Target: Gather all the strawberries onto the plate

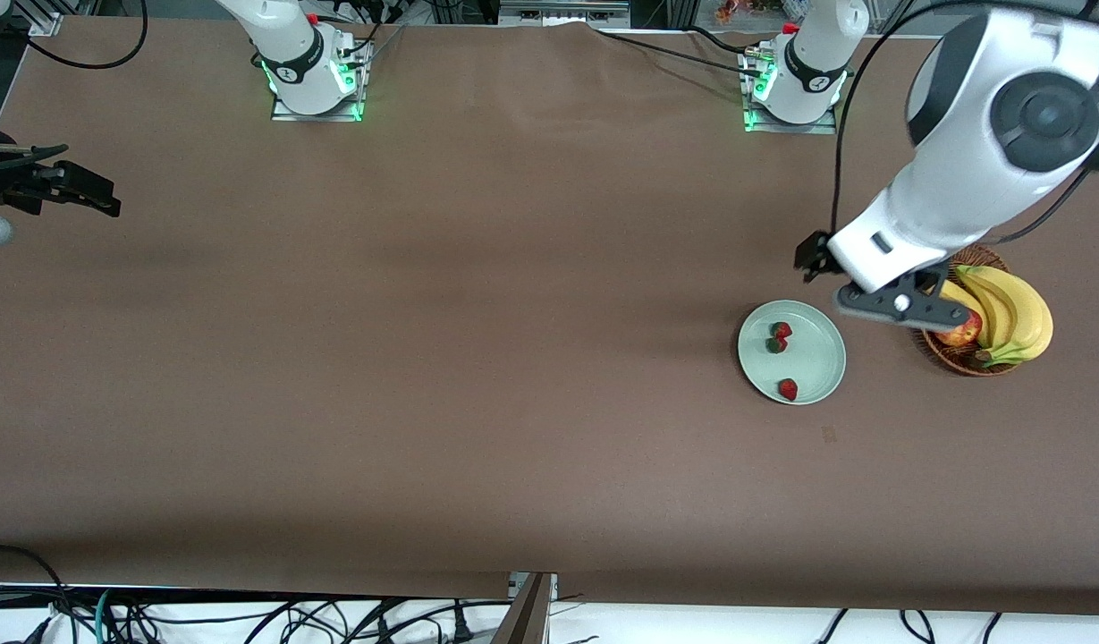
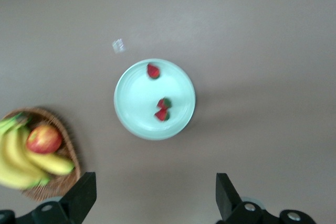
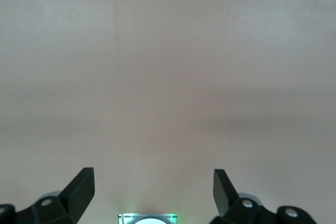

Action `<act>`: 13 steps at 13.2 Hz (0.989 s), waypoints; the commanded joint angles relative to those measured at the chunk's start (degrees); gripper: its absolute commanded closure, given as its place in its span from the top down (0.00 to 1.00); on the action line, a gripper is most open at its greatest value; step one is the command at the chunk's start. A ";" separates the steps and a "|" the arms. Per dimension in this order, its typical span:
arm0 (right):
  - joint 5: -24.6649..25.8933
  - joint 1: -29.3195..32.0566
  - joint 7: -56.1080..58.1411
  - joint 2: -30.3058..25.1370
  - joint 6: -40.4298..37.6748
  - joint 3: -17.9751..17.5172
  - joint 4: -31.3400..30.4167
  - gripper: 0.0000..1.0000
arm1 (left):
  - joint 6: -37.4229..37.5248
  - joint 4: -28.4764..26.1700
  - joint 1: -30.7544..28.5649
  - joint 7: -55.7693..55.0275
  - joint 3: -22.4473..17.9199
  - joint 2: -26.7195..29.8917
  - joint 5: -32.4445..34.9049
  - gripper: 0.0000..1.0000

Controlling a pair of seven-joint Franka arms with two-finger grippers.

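Lying on plate (image 1: 815,367): all three strawberries (image 1: 781,330) | hovering over plate edge beside basket (image 1: 956,356): left gripper (image 1: 900,306), fingers spread, carrying nothing | waiting spread: right gripper (image 1: 66,190)

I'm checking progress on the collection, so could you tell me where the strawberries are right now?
All three strawberries lie on the mint-green plate, which sits beside the wicker basket toward the left arm's end of the table.
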State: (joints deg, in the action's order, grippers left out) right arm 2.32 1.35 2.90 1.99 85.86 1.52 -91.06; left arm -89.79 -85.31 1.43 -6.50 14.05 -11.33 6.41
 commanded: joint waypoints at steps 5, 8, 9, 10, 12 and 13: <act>-0.66 0.23 0.62 0.47 -0.34 -0.11 1.23 1.00 | -0.55 -3.81 5.06 3.32 -15.26 8.26 -6.33 1.00; -0.74 0.15 0.62 0.47 -0.17 -0.11 1.23 1.00 | -2.23 -5.03 4.55 5.62 -15.28 8.61 -5.71 1.00; -0.83 0.15 0.53 0.64 -0.16 -0.20 1.23 1.00 | -2.23 -5.13 4.20 5.62 -15.28 8.61 -5.71 1.00; -0.83 0.06 0.35 0.65 -0.25 -0.37 1.32 1.00 | -2.32 -5.30 3.50 5.62 -15.19 8.61 -5.71 1.00; -0.92 0.06 0.35 0.65 -0.34 -0.37 1.49 1.00 | -2.67 -6.96 1.21 5.71 -13.79 8.70 -5.80 1.00; -0.92 0.06 0.53 0.65 -0.34 -0.37 1.50 1.00 | -2.67 -7.15 0.25 5.80 -12.91 9.48 -5.80 1.00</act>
State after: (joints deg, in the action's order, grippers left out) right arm 2.31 1.31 2.90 2.02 85.98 1.25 -91.03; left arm -91.24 -89.98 3.79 -2.45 -0.48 -4.14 1.11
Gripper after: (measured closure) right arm 0.000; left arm 0.000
